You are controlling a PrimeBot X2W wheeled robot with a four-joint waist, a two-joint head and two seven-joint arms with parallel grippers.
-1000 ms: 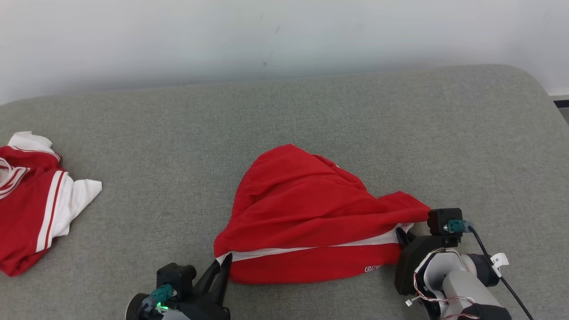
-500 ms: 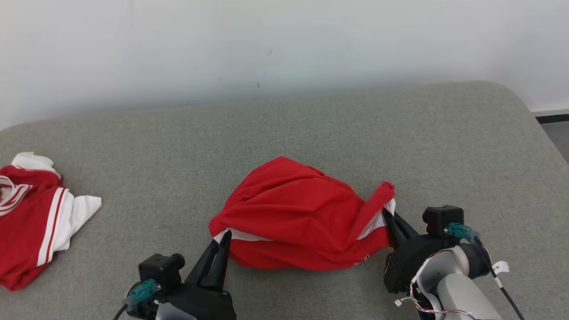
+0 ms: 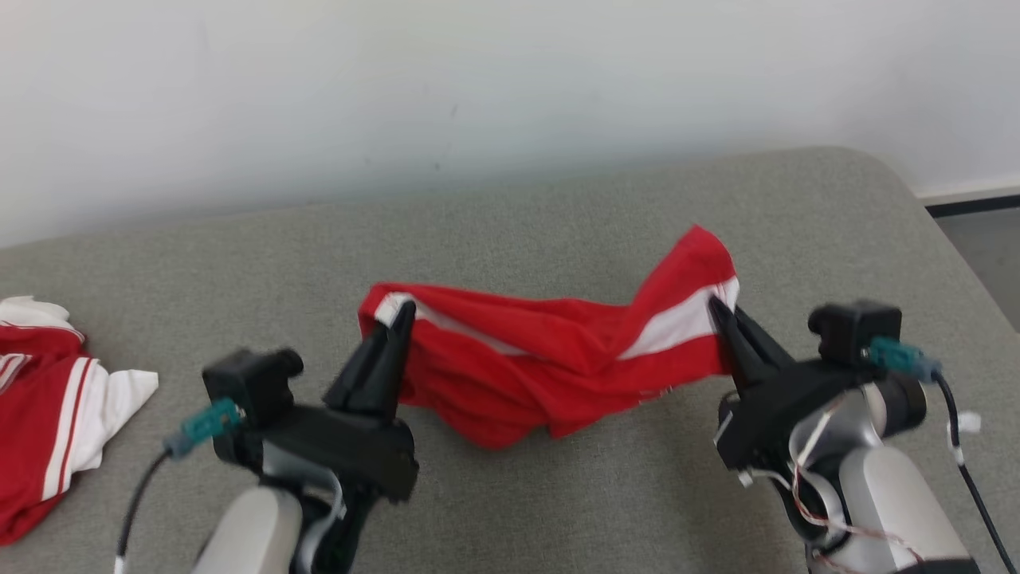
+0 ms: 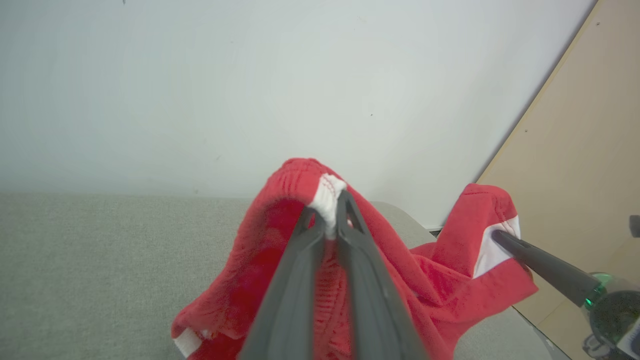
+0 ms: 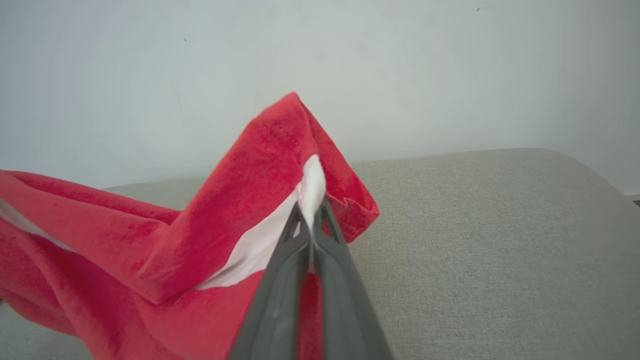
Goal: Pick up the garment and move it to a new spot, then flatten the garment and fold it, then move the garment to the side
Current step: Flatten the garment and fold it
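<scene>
Both forearms come in from the near edge, fingers tilted up and away. The left end effector (image 3: 404, 311) and the right end effector (image 3: 715, 304) are each clamped on a white-striped corner of the red garment (image 3: 518, 359), which sags between them. The grey surface (image 3: 558, 231) lies bare beyond, as far as the wall (image 3: 478, 96).

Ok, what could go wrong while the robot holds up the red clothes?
1. The left gripper and right gripper each pinch just a small edge of the red garment, so it might slip out.
2. Its middle sags in folds toward the grey cushion, so it may land crumpled.
3. Another red-and-white garment lies at the left; the two could overlap.
</scene>
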